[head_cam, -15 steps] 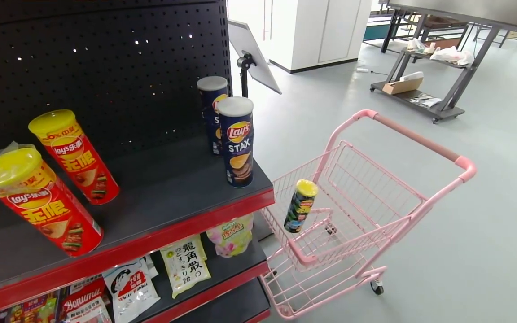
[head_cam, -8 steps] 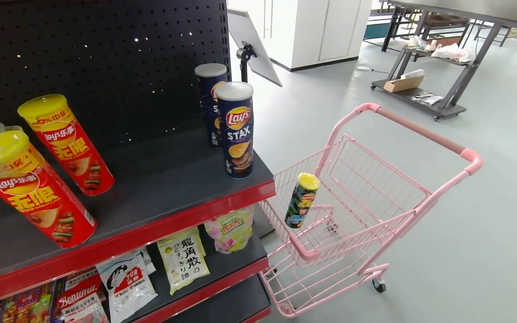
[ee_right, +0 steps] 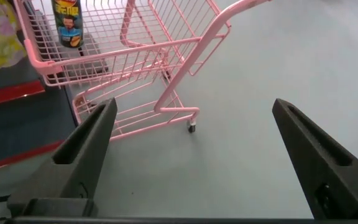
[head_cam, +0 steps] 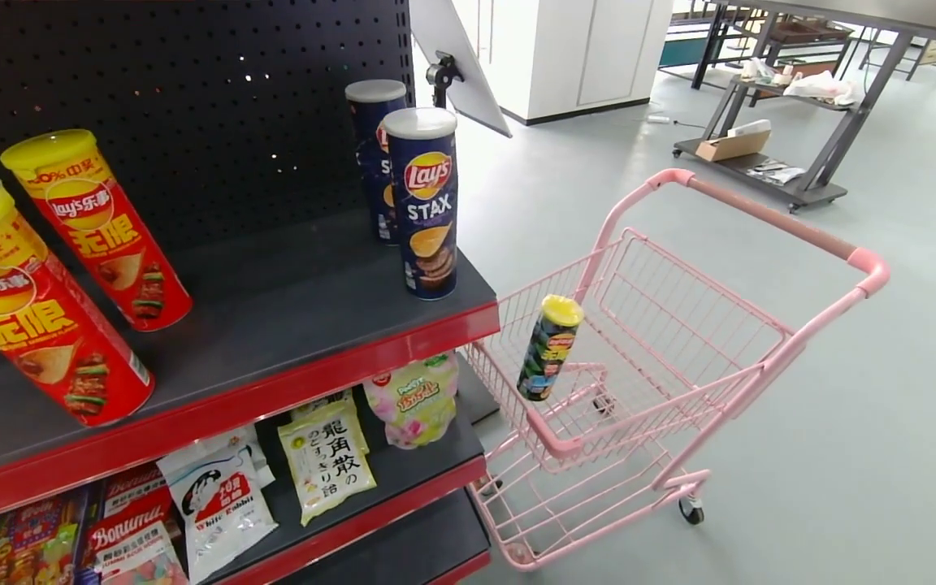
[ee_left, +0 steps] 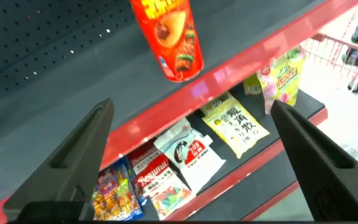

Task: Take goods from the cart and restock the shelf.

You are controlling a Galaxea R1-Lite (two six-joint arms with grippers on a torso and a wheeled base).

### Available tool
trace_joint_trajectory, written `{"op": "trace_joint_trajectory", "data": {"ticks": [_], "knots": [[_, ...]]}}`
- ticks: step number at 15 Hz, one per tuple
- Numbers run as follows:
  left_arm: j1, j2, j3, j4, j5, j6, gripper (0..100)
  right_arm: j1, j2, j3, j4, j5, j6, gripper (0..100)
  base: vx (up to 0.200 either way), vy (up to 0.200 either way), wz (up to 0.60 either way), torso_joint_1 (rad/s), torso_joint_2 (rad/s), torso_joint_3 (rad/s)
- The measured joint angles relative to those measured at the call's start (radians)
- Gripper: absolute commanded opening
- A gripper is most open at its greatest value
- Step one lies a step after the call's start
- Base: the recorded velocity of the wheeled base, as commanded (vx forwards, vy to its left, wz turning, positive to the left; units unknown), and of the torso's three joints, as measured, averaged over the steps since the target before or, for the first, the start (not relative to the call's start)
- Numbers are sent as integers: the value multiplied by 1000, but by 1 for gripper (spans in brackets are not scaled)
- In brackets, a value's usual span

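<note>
The yellow-lidded cylindrical snack can [head_cam: 548, 348] stands near-upright in the pink wire cart [head_cam: 760, 219], right of frame centre, likely nearest the empty, spread-open right gripper [ee_right: 192, 104].

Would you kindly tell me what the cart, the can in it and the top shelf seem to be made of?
Cart: likely metal wire and tubing with a glossy pink coating, judging by its thin rigid grid.
Can: probably a printed cardboard tube with a yellow plastic-looking lid; uncertain.
Shelf: apparently painted sheet metal, matte dark grey with a shinier red front edge.
</note>
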Motion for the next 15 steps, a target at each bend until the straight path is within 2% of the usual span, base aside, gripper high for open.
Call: {"op": "trace_joint_trajectory", "data": {"ticks": [4,6,9,15], "knots": [[-2,1,0,0,0,0,100,1,0,2,-1,0,0,100,0,0,600,-149,420,259],[0,1,0,-2,1,0,100,1,-1,2,-1,1,1,100,0,0,0,-181,527,347],[-3,0,-1,-3,2,0,100,1,-10,9,3,0,-17,100,0,0,0,-62,208,134],[-1,3,-5,-5,2,0,100,1,-36,40,2,-4,-24,100,0,0,-600,-4,23,15]]}}
